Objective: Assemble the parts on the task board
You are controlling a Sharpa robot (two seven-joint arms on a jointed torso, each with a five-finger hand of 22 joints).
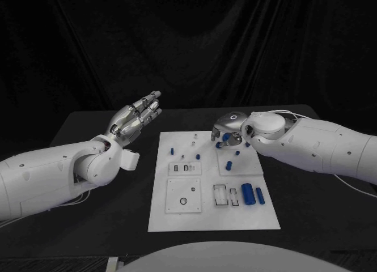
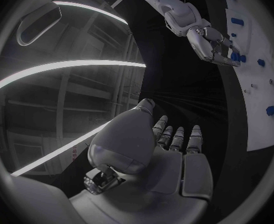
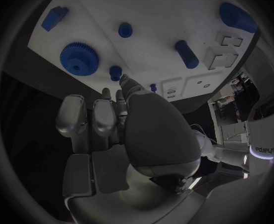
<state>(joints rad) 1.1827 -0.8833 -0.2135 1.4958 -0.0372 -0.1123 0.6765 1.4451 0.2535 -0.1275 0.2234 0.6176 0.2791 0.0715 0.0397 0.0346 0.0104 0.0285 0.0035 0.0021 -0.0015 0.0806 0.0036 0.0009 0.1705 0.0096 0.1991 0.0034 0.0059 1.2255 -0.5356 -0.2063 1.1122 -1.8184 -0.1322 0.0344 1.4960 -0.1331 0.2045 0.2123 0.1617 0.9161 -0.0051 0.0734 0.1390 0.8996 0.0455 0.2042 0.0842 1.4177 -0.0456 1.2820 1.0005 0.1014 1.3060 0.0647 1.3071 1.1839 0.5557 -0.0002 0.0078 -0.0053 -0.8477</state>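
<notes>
- Black cloth hangs behind a black table (image 1: 106, 170), and the white board (image 1: 212, 218) lies flat in its middle.
- Blue parts sit spread over the board: a gear (image 3: 79, 58) at the far right corner, a short peg (image 3: 188, 54) nearer the board's middle, and two cylinders (image 1: 254, 193) lying side by side toward the near right.
- The right hand (image 1: 227, 131) hovers over the board's far right corner, fingers pointing down at it. In the right wrist view its fingers (image 3: 99, 115) lie close together, loosely curled, and hold nothing that I can make out; the fingertips hang just beside the gear and a small round peg (image 3: 116, 72).
- The left hand (image 1: 139, 116) is raised off the table, left of the board and well apart from every part, its fingers straight and spread, holding nothing.
- The relation that matters: the gear lies flat just ahead of the right fingertips, its bore facing up, so the right hand is much the nearer.
- The long axes of the cylinders run near-to-far along the board, farther from either hand.
- My judgement: the task is at an early stage, with the next grasp likely in the far right corner.
</notes>
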